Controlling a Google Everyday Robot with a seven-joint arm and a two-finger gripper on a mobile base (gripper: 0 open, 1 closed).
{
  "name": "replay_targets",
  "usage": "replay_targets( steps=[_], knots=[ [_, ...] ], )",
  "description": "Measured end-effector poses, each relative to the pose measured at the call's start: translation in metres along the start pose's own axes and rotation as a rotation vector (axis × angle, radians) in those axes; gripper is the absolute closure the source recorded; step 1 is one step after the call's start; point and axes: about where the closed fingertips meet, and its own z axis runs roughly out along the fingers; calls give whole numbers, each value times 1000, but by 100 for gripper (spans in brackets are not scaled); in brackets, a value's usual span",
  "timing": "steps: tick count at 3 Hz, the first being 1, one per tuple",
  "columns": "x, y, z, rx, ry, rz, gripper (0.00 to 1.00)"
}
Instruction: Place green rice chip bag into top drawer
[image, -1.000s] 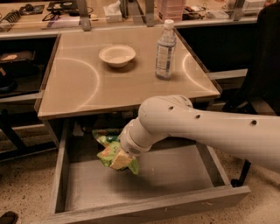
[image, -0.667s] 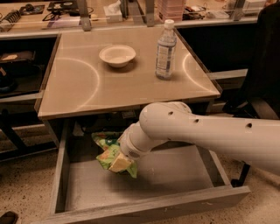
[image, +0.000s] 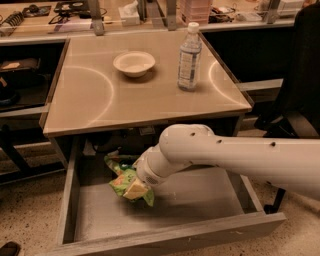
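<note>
The green rice chip bag (image: 125, 181) is crinkled, light green with orange patches, and sits inside the open top drawer (image: 165, 237), toward its back left, under the table's front edge. My white arm reaches in from the right, and its wrist end covers the gripper (image: 142, 186), which is at the bag's right side. The bag hangs or rests low over the drawer floor; I cannot tell whether it touches it. The drawer is pulled far out, a grey wood-grain box with low sides.
A beige table (image: 90, 100) stands above the drawer, with a white bowl (image: 134, 63) and a clear water bottle (image: 189, 56) on it. A dark chair (image: 300, 85) stands at the right. Shelves with clutter run along the back.
The arm and the bag have shifted slightly left and a little lower within the drawer. The bowl, bottle and drawer have not moved.
</note>
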Motion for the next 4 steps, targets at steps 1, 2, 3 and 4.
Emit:
replay_targets(
  steps=[1,2,3,4],
  knots=[
    [0,0,0,-1,0,0,81],
    [0,0,0,-1,0,0,58],
    [0,0,0,-1,0,0,35],
    [0,0,0,-1,0,0,11]
  ],
)
